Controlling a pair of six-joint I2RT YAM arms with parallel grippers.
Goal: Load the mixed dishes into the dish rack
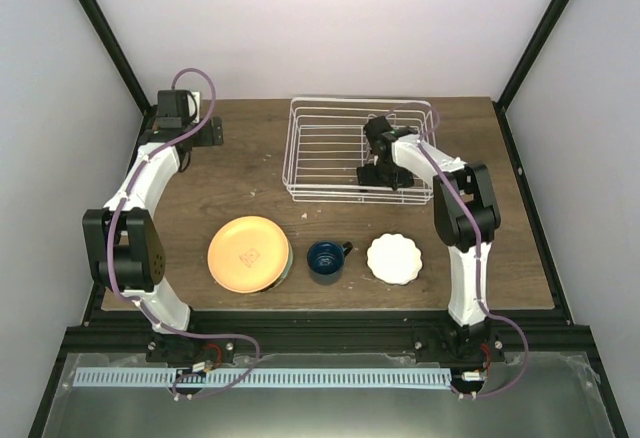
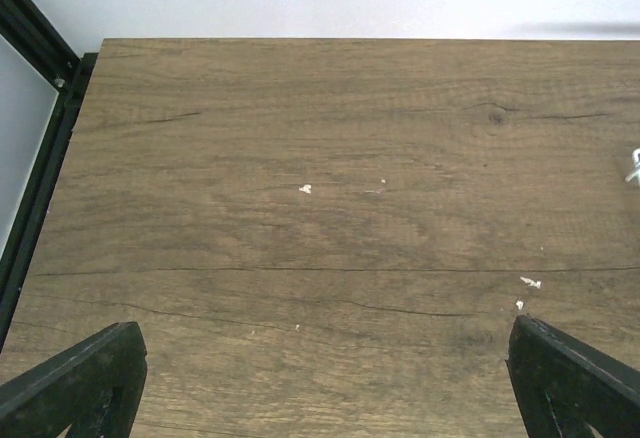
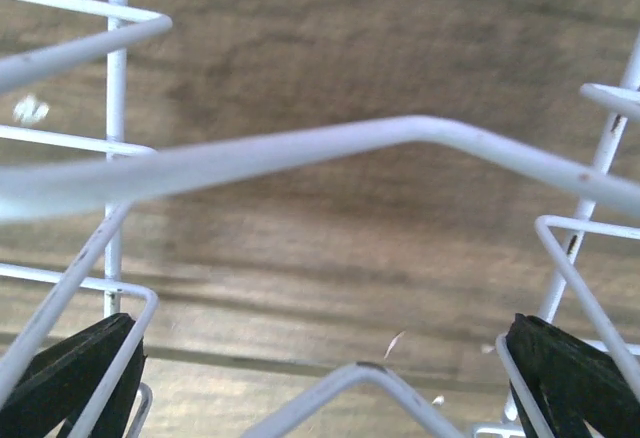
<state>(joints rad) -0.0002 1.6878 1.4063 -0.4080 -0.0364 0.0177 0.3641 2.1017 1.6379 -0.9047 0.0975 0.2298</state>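
While the right gripper [image 1: 375, 173] hangs wide open and empty inside the dish rack [image 1: 293, 148], white wires crossing close before its fingers [image 3: 50, 393], the dishes lie outside the rack, nearer the arm bases. The white scalloped dish [image 1: 394, 258] sits almost straight back from it, the dark blue mug [image 1: 326, 261] and orange-yellow plate [image 1: 248, 254] back and to its left. The left gripper [image 1: 200, 136], also spread wide and holding nothing, hovers over bare table [image 2: 330, 158], well apart from them.

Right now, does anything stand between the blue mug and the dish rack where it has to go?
Nothing on the table: only bare wood lies between the blue mug and the dish rack. But the right gripper, open, sits among the rack's near-right wires.
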